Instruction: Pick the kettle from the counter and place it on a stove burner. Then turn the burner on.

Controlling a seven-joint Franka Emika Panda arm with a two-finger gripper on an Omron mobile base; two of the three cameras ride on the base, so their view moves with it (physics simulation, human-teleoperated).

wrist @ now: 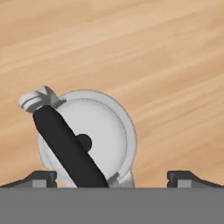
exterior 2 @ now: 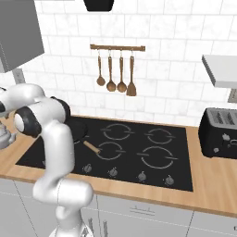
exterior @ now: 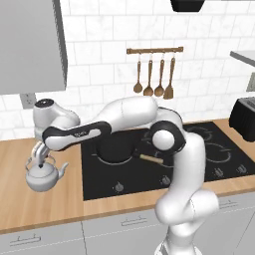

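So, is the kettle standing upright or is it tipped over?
Upright. The kettle sits flat on the counter, with its handle arching over the lid.

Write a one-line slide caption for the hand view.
Open gripper poised above the silver kettle on the wooden counter.

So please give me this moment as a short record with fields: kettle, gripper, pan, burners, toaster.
kettle: kettle upright on the counter, left of the cooktop
gripper: gripper open, directly above the kettle's handle, holding nothing
pan: frying pan on a rear-left burner
burners: front burner free, none glowing
toaster: black toaster at the right
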